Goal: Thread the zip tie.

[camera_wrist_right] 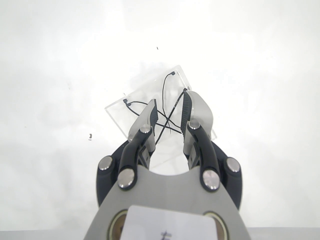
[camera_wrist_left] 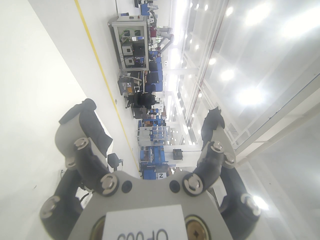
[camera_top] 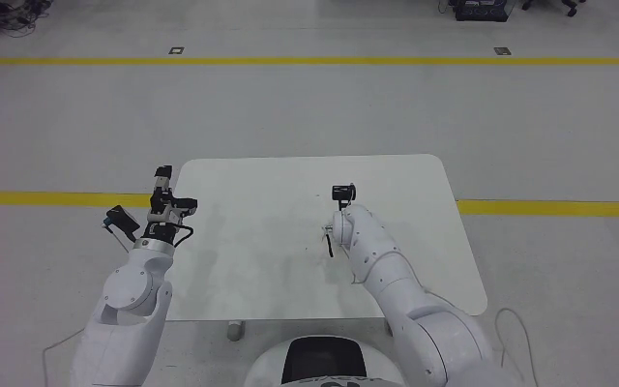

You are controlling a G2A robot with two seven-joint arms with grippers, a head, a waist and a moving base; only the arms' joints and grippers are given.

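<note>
Thin black zip ties [camera_wrist_right: 163,101] lie crossed in a clear shallow tray [camera_wrist_right: 117,117] on the white table. My right gripper [camera_wrist_right: 169,95] hangs partly closed just above them, its fingers on either side of the crossing strands, with nothing held. In the top view the right gripper [camera_top: 330,235] is near the table's middle, pointing down, with a dark strand under it. My left gripper [camera_wrist_left: 150,108] stands open and empty, raised and pointing away from the table; from above the left gripper [camera_top: 164,189] is at the table's left edge.
The white table [camera_top: 271,252] has rounded corners and bare surface between the two arms. A few small dark specks [camera_wrist_right: 90,136] lie near the tray. Beyond the table are a grey floor and a yellow line [camera_top: 309,61].
</note>
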